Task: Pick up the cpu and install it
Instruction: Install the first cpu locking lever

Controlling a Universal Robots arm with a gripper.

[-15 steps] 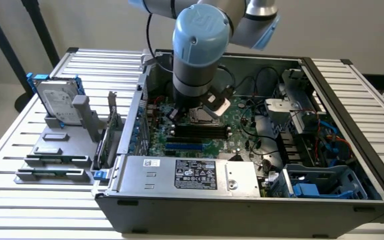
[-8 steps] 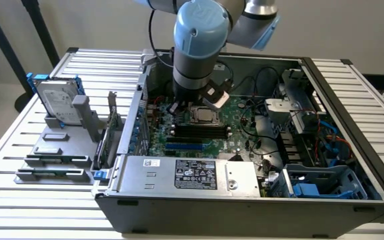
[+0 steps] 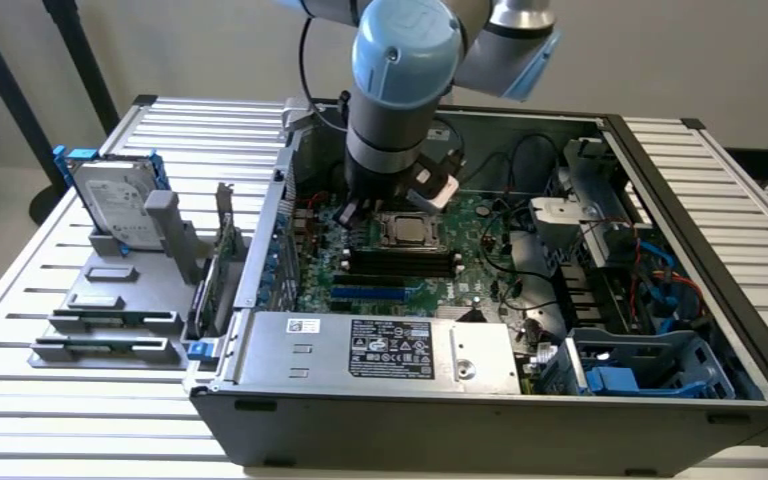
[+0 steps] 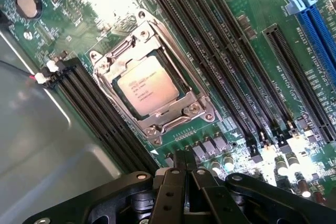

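Where it lies: the small square silver-topped cpu sits flat in the metal-framed socket on the green motherboard.
Gripper: the black gripper hovers just above the board beside the socket, holding nothing.
Fingers: pressed together.
Nearby: black memory slots flank the socket.
Case: open grey computer case on the slatted worktop.

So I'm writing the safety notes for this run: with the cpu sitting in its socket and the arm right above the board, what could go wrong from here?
1. The cpu lies in the socket frame with its top bare; if it is not seated square, pressing on it could bend contacts.
2. The tool hangs low over the board, near the memory slots and small capacitors; a sideways move could clip them.
3. Loose cables run beside the arm and might snag.
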